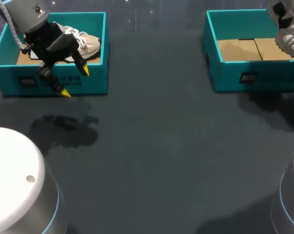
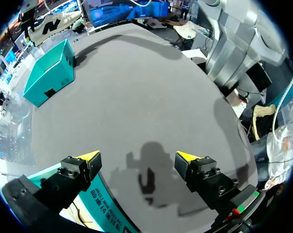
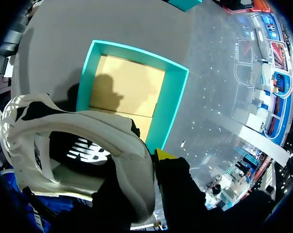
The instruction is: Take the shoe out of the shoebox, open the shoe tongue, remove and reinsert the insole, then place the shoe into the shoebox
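- At two o'clock on the table, above the open teal cardboard shoebox (image 1: 254,78), right gripper (image 3: 153,158) is clenching the white black-trimmed sneaker (image 3: 88,126) by its heel collar.
- At ten o'clock, left gripper (image 1: 74,82) is hanging released over the second teal shoebox (image 1: 95,80), at its front wall.

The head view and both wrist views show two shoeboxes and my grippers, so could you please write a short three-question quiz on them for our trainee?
1. True or false: inside the right shoebox only its bare cardboard floor shows.
2. Pick one. The left gripper is: A) open and holding nothing; B) shut on a shoe; C) shut on an insole.
3. Fill in the blank: the right gripper holds the white shoe in the air over the ____ shoebox.

Key: 1 true; 2 A; 3 right.
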Robot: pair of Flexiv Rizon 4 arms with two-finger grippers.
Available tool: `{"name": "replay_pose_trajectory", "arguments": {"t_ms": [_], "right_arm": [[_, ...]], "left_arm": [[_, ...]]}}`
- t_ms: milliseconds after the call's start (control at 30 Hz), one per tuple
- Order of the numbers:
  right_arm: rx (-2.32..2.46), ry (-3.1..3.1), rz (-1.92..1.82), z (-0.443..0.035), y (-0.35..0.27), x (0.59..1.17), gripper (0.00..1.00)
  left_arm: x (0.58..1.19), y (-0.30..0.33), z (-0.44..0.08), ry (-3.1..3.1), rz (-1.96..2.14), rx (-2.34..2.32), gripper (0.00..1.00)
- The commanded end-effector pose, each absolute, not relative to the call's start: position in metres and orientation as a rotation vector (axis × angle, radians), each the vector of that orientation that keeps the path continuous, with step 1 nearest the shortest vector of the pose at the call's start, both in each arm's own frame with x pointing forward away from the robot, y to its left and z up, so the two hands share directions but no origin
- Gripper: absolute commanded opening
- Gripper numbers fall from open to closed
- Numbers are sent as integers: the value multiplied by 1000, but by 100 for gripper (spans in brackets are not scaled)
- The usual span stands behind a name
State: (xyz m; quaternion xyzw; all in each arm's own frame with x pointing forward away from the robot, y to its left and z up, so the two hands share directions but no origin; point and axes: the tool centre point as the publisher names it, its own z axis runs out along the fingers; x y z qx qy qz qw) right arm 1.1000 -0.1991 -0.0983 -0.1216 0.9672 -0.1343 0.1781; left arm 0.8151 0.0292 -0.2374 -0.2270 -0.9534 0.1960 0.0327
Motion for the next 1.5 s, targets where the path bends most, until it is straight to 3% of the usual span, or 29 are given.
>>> {"name": "replay_pose_trajectory", "arguments": {"t_ms": [33, 500, 700, 1033, 1433, 1500], "right_arm": [[-344, 2733, -388, -97, -198, 1097, 0], [40, 2756, -436, -102, -325, 1109, 0], [240, 2770, -417, -115, -337, 1106, 0], [1067, 2591, -318, -125, -338, 1081, 0], [1067, 2591, -318, -125, -338, 1081, 0], [1247, 2524, -384, -130, -343, 1081, 0]], "left_arm": [[815, 29, -237, -2934, 601, -700, 100], [815, 29, -237, -2934, 601, -700, 100], [815, 29, -237, -2934, 601, -700, 100], [815, 29, -237, -2934, 601, -700, 100], [815, 29, -237, -2934, 601, -700, 100], [815, 29, -237, -2934, 601, -700, 100]]}}
